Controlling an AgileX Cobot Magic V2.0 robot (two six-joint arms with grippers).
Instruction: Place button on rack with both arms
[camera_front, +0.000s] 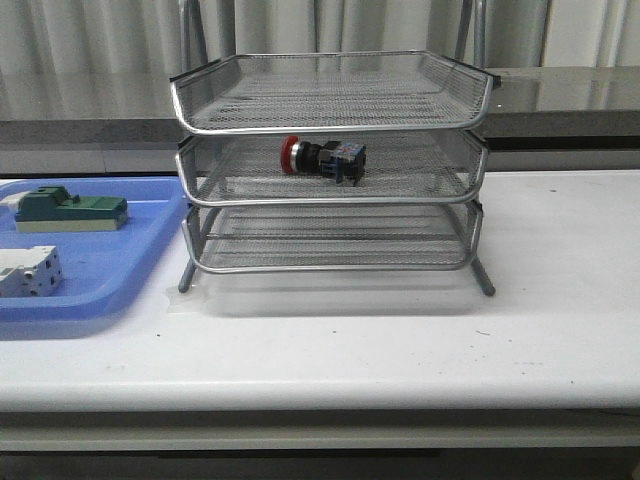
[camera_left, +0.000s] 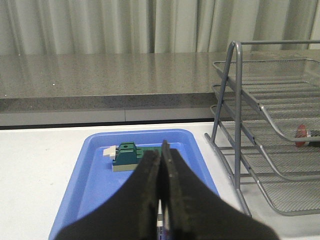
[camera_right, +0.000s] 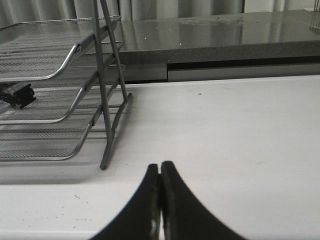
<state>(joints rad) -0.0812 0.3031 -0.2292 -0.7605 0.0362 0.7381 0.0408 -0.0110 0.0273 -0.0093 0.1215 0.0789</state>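
The button (camera_front: 322, 157), red-headed with a black and blue body, lies on its side in the middle tray of the silver wire rack (camera_front: 330, 120). Its red head (camera_left: 301, 135) shows at the edge of the left wrist view, and its dark body (camera_right: 17, 94) in the right wrist view. My left gripper (camera_left: 161, 150) is shut and empty, hovering over the blue tray, well left of the rack. Over bare white table to the right of the rack, my right gripper (camera_right: 160, 167) is shut with nothing in it. Neither arm appears in the front view.
A flat blue tray (camera_front: 100, 285) sits left of the rack, holding a green block component (camera_front: 70, 210) and a white terminal block (camera_front: 28, 272). A grey counter ledge (camera_front: 560, 105) and curtains run behind the white table (camera_front: 540, 330).
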